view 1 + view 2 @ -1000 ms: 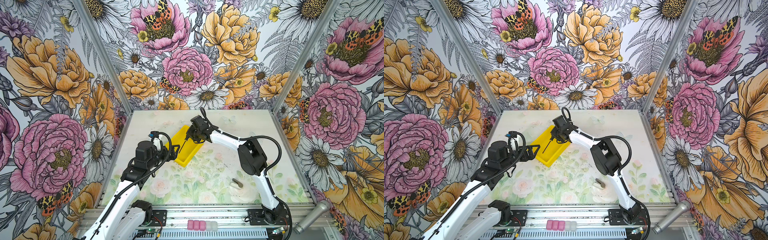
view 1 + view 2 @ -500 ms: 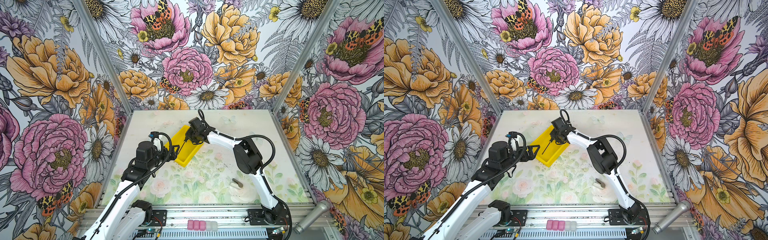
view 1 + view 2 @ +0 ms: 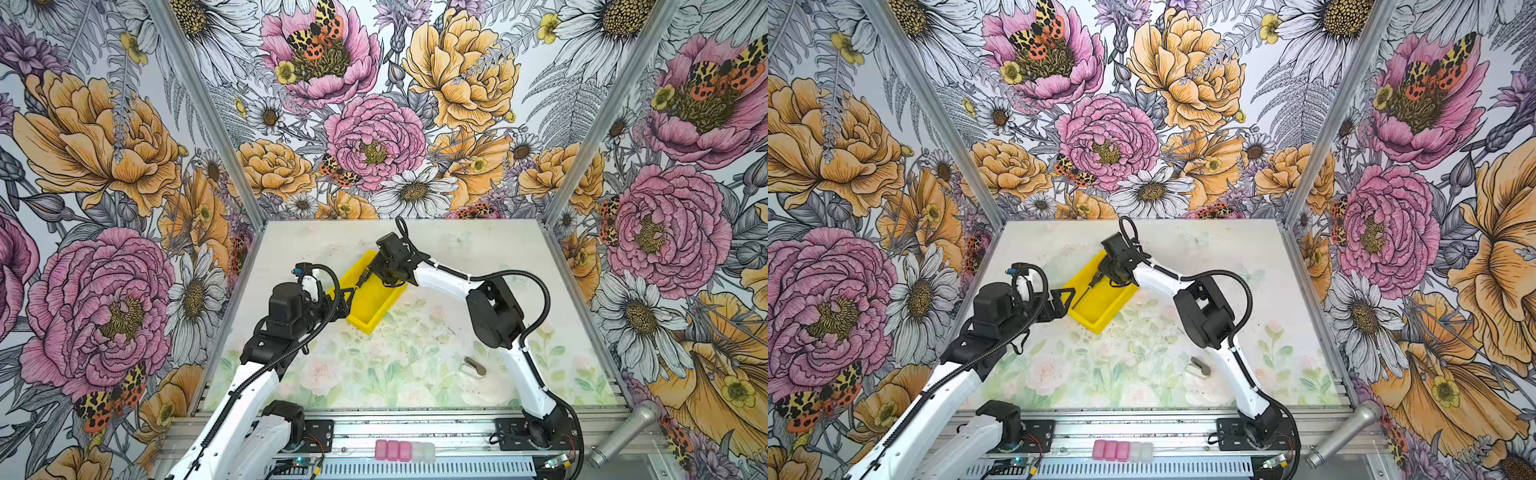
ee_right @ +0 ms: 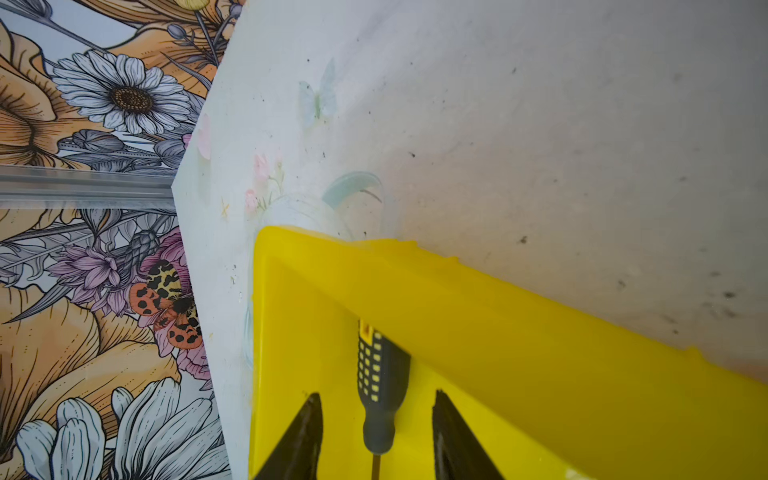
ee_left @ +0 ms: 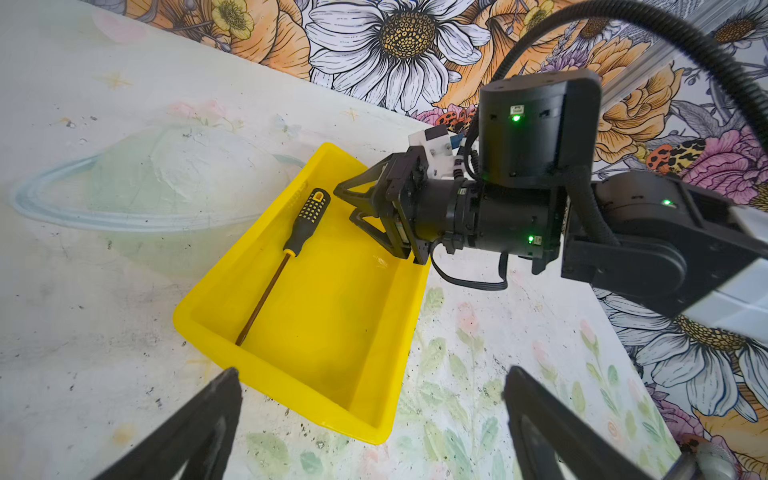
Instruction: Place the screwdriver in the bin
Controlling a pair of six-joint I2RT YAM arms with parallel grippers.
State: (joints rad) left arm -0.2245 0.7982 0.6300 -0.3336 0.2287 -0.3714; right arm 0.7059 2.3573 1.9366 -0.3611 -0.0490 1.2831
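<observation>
The screwdriver (image 5: 305, 218), black handle dotted with yellow, lies flat inside the yellow bin (image 5: 332, 316) along one long wall, also visible in both top views (image 3: 362, 277) (image 3: 1094, 280). My right gripper (image 4: 376, 395) hovers over the handle (image 4: 382, 374) and is open. Its fingers stand either side of the handle with a gap on both sides. In both top views it sits over the bin's far end (image 3: 376, 274) (image 3: 1106, 276). My left gripper (image 5: 372, 370) is open and empty just outside the bin's near corner (image 3: 347, 297).
A small grey-and-white stapler-like object (image 3: 473, 368) lies on the table near the right arm's base. Pink blocks (image 3: 392, 451) sit on the front rail. Floral walls close in the back and both sides.
My right gripper has opened and let go of the screwdriver, which hung tilted from it before and now rests in the bin. The left arm has stayed put.
</observation>
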